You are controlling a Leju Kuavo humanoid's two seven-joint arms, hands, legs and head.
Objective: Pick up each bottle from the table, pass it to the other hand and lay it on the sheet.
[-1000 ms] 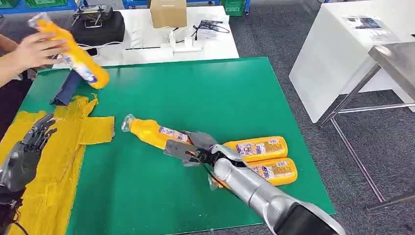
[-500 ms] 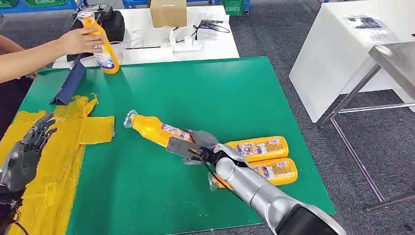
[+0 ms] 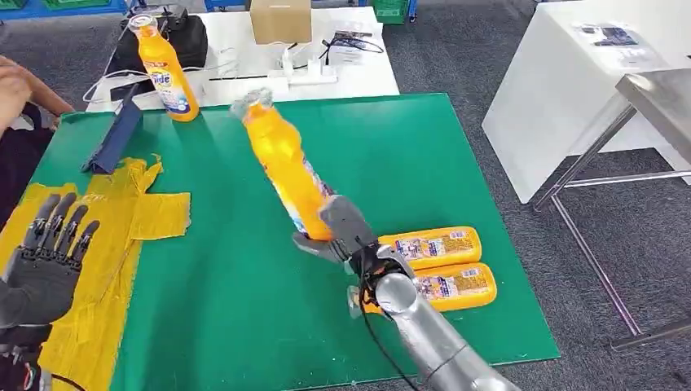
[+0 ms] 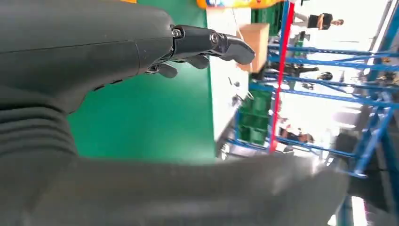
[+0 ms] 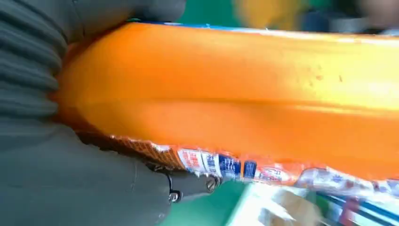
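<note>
My right hand (image 3: 341,234) grips an orange bottle (image 3: 285,163) by its lower body and holds it raised over the green mat, clear cap tilted up and away. The right wrist view shows the bottle's orange side (image 5: 244,94) pressed into my palm. Two more orange bottles (image 3: 433,247) (image 3: 453,285) lie side by side on the mat just right of that hand. A further orange bottle (image 3: 163,68) stands upright at the mat's far left edge. The yellow sheet (image 3: 122,244) covers the mat's left side. My left hand (image 3: 45,265) hovers over it, fingers spread, holding nothing.
A dark blue folded item (image 3: 114,140) lies near the far left of the green mat (image 3: 407,163). A person's hand (image 3: 20,81) shows at the left edge. Behind the mat a white table (image 3: 358,73) carries a black bag (image 3: 175,41), cardboard box (image 3: 279,19) and cables.
My right hand has lifted the bottle off the mat and tilted it steeply upward. The person stood a bottle upright at the far left and withdrew. My left hand stayed at the same height, fingers spread.
</note>
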